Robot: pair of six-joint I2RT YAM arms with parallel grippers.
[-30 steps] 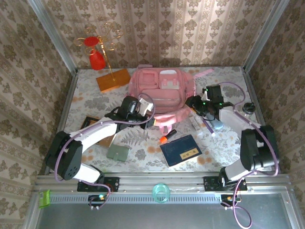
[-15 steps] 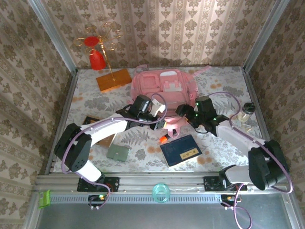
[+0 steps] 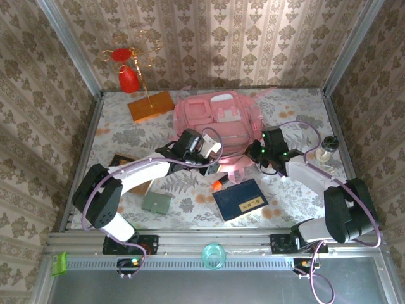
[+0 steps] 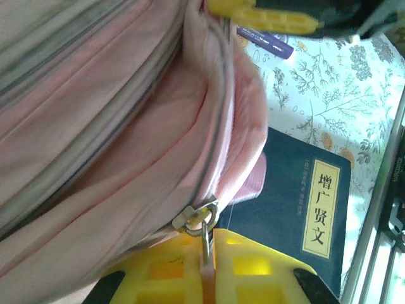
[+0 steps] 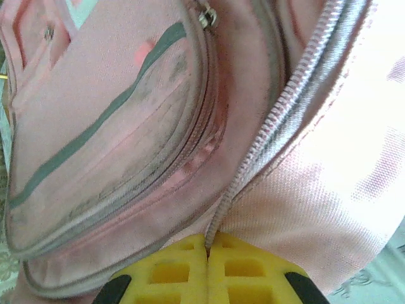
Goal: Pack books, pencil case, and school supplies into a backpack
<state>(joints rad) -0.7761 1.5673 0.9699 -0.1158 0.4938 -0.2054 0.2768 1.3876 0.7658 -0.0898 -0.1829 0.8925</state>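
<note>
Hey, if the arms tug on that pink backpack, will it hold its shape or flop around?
Probably floppy: the backpack fabric bulges and folds where the right fingers pinch its zipper edge. It will likely drag and bunch rather than lift as one piece, since it lies slumped.

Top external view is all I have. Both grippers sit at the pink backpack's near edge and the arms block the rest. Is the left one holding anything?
Observer: Yes. In the left wrist view the left gripper is shut on the zipper pull of the backpack, a metal slider with a pink tab.
Operator: And the right?
Observer: The right gripper is shut on the zipper edge of the backpack, pinching the toothed tape where it runs down to the gripper.
Operator: Anything loose near the left gripper?
Observer: A purple pen lies on the table just past the backpack's edge.
</note>
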